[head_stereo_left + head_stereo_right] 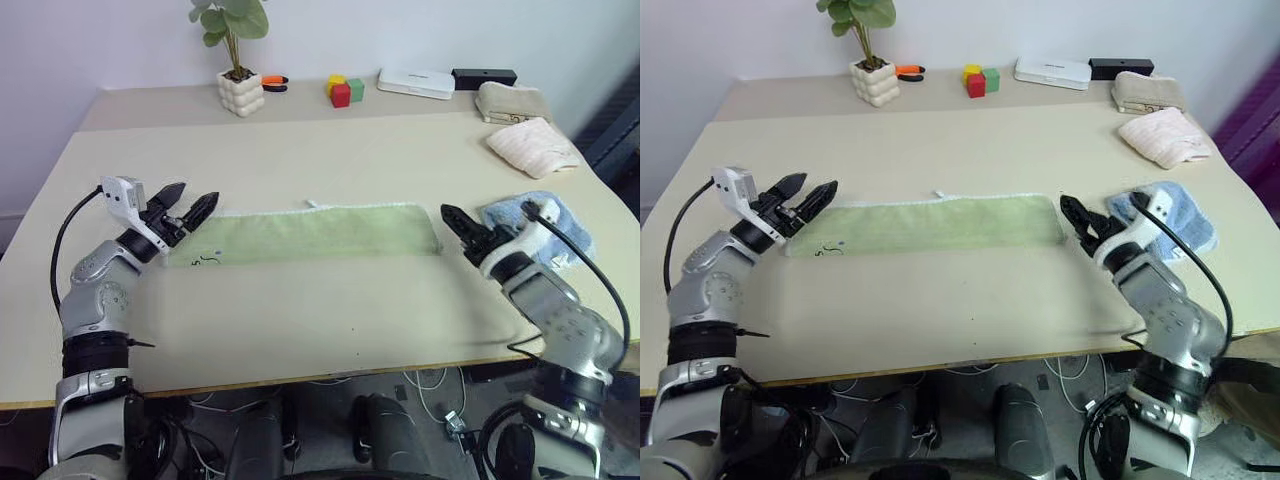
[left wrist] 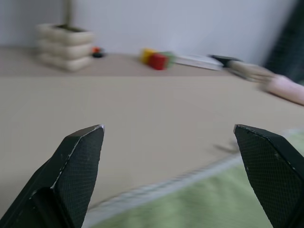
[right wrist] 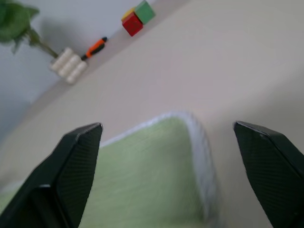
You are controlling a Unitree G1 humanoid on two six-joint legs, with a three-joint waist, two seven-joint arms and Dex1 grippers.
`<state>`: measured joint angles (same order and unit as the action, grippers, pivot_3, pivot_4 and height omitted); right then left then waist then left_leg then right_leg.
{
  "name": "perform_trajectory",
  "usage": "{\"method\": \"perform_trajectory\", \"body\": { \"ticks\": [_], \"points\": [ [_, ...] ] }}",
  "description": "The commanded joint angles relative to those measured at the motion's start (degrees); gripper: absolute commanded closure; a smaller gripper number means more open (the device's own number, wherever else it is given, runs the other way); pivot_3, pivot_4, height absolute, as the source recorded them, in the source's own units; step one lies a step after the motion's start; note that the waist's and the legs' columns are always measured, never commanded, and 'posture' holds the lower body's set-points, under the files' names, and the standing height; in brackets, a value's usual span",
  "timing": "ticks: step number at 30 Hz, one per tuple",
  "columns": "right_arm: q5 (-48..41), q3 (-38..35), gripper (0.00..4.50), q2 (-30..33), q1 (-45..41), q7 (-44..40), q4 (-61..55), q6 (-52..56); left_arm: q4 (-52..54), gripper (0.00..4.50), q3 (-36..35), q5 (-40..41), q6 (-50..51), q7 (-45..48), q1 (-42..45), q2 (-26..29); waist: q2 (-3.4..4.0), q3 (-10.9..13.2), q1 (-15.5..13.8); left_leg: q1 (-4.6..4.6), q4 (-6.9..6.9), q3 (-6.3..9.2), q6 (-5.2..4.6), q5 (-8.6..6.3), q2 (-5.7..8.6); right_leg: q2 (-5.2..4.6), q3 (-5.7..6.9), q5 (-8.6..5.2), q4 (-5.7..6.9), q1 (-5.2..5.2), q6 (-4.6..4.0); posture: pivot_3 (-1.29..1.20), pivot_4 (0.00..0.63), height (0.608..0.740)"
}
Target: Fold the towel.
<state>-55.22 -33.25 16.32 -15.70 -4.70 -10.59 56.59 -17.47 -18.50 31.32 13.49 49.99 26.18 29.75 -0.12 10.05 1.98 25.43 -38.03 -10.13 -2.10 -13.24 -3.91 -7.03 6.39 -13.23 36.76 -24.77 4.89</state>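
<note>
Mid-table: towel [image 1: 305, 233] lies flat as a long narrow band running left-right on the table [image 1: 300, 150]; whitish edging along far side; small dark mark near its left end
L fingers: left gripper [image 1: 186, 207] spread wide, empty; tips hang just over the towel's left end, no contact seen
R fingers: right gripper [image 1: 453, 222] spread wide too, nothing held; tips just beside the towel's right end, apart from it
Edges: towel's near edge straight, well back from table's near edge; right end rounded w/ thick white hem [image 3: 199, 156]; small white tag sticks up at far edge, mid-length
Open room: bare tabletop wide on near side and far side of towel; left of L gripper also bare
Right-side crowding: blue towel [image 1: 552, 222] just right of R gripper, partly under its wrist; cream towel [image 1: 533, 146] farther back; beige folded towel [image 1: 511, 101] at far right
Far edge: potted plant [image 1: 238, 60]; orange-handled tool [image 1: 273, 82]; coloured blocks [image 1: 343, 90]; white flat box [image 1: 416, 82]; black box [image 1: 484, 76]
L wrist view: close look at towel's far hem between both fingers; weave and stitching blurred
R wrist view: rounded right end of towel between its fingers; plant pot, tool, blocks beyond
Head views: whole towel length w/ both grippers at its ends; dark mark readable here
</note>
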Motion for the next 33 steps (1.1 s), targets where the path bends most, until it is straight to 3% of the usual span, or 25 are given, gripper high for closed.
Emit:
{"method": "perform_trajectory", "body": {
  "ticks": [1, 6, 10, 16, 24, 27, 33],
  "points": [
    [-8.90, -3.08, 0.03, -0.80, 2.59, 6.38, -5.44, 4.88, 2.52, 0.04, 0.14, 2.43, 0.04, 6.41, 0.11, 2.11, 0.01, 0.01, 0.09, 0.00, 0.00, 0.00, -0.01, -0.03, 0.00, 0.00, 0.00, 0.00, -0.05, 0.00, -0.01, 0.00, 0.150, 0.740],
    [-18.54, -3.51, 0.03, -4.27, 3.98, 16.45, -5.79, 5.37, 2.59, 0.04, 2.10, 3.47, 1.01, 17.14, 0.64, 5.75, 0.02, 0.00, 0.32, 0.03, 0.03, 0.00, 0.04, -0.08, 0.00, 0.06, 0.00, 0.01, -0.30, 0.05, -0.02, 0.00, 0.150, 0.740],
    [-23.68, -2.44, 0.03, -6.66, 1.26, 21.62, -2.42, 2.37, 2.64, 0.04, 3.08, 2.88, 1.01, 18.53, 2.05, 6.79, 0.02, 0.00, 0.25, 0.06, 0.12, 0.00, -0.08, -0.04, 0.01, 0.08, 0.00, 0.02, -0.45, 0.07, -0.01, 0.00, 0.150, 0.740],
    [-22.38, 0.22, 0.03, -7.21, -0.04, 24.97, 2.11, -1.96, 5.62, 0.04, 2.83, 3.56, 2.00, 17.36, 0.77, 6.81, 0.02, 0.00, 0.35, 0.08, 0.12, 0.00, -0.12, -0.05, 0.02, 0.08, 0.00, 0.03, -0.53, 0.11, 0.00, 0.00, 0.150, 0.740],
    [-18.14, 2.32, 0.03, -5.40, -3.09, 22.05, 10.01, -6.91, 9.32, 0.04, 1.67, 3.97, 3.18, 14.83, -1.25, 7.43, -0.07, -0.06, 0.47, 0.01, 0.11, 0.01, -0.12, -0.06, 0.01, 0.10, 0.00, 0.04, -0.58, 0.20, -0.02, 0.00, 0.150, 0.740],
    [-16.33, 3.82, 0.84, -5.68, -5.70, 20.10, 13.06, -8.38, 9.66, 0.00, 1.67, 3.55, 2.84, 14.18, -1.70, 7.49, -0.10, -0.08, 0.47, 0.00, 0.10, 0.01, -0.12, -0.06, 0.01, 0.10, 0.00, 0.04, -0.60, 0.22, -0.04, 0.00, 0.150, 0.740],
    [-12.37, 5.30, 3.84, -6.20, -8.05, 18.81, 15.31, -10.61, 10.55, 0.00, 1.64, 3.64, 2.51, 12.99, -2.31, 7.14, -0.13, -0.09, 0.59, 0.01, 0.12, 0.00, -0.12, -0.06, 0.00, 0.10, 0.00, 0.05, -0.60, 0.19, -0.02, 0.00, 0.150, 0.740]
  ]
}}
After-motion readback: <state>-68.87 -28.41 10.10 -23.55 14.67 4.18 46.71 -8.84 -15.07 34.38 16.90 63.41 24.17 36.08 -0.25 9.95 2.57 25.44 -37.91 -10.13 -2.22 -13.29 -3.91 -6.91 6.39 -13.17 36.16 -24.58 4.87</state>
